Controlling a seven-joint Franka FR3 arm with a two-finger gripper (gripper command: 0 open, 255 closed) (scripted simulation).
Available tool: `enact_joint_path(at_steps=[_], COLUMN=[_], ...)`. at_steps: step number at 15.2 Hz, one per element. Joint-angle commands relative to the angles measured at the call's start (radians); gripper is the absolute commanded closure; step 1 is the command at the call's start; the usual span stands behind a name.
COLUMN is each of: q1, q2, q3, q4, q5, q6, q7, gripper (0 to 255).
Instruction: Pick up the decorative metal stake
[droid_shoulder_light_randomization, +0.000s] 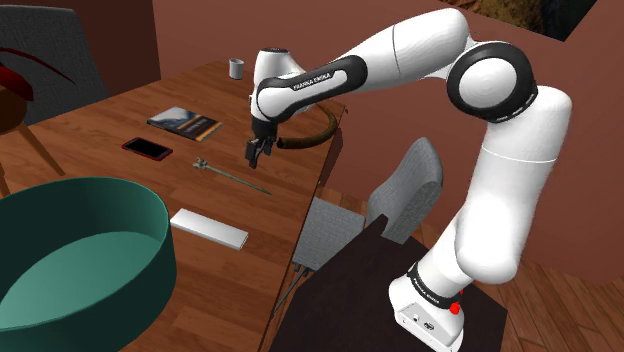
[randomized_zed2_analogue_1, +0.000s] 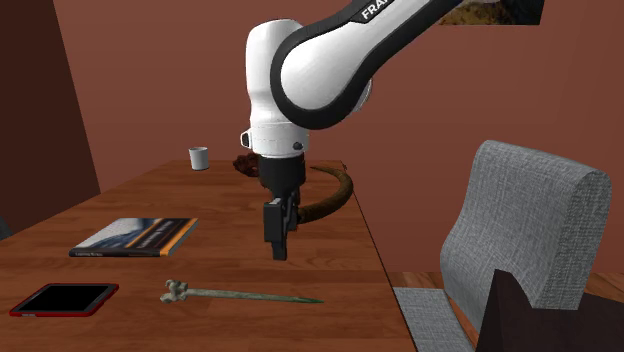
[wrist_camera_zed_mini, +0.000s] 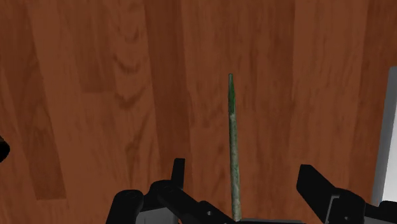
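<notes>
The slim, green-tarnished metal stake with its curled ornamental head (randomized_zed2_analogue_1: 245, 295) lies flat on the brown wooden desk (droid_shoulder_light_randomization: 100, 170), near the edge that faces the grey upholstered chair (randomized_zed2_analogue_1: 520, 240). Its head points toward the red-cased flat phone (randomized_zed2_analogue_1: 63, 299).

The black two-finger hand (randomized_zed2_analogue_1: 280, 252) hangs above the stake with its fingers pointing straight down. It is released, clear of the wood and holding nothing.

In the wrist view the hand (wrist_camera_zed_mini: 245, 172) has its fingers apart on either side of the stake's thin shaft (wrist_camera_zed_mini: 233, 146), and neither finger touches it. That alignment looks deliberate: the fingers would close across the narrow width rather than along the length (a rod this thin leaves little margin sideways). A straight descent seems the next need. The desk lies directly under the shaft, so the fingertips may scrape wood.
</notes>
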Motion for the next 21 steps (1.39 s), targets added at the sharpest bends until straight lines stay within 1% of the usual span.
enact_joint_path(at_steps=[1, 6, 7, 14, 16, 17, 21], q1=[0.008, 0.035, 0.038, 0.041, 0.041, 0.04, 0.038], q2=[0.079, 0.268, 0.284, 0.349, 0.349, 0.349, 0.35], q3=[0.006, 0.019, 0.02, 0.016, 0.016, 0.015, 0.015], q4=[0.07, 0.246, 0.262, 0.26, 0.26, 0.259, 0.263], q5=[-0.011, -0.039, -0.042, -0.047, -0.047, -0.047, -0.047], q6=[0.005, 0.008, 0.007, 0.074, 0.074, 0.075, 0.073], q7=[-0.016, -0.05, -0.053, -0.049, -0.049, -0.049, -0.052], gripper=[0, 0, 0, 0, 0, 255, 255])
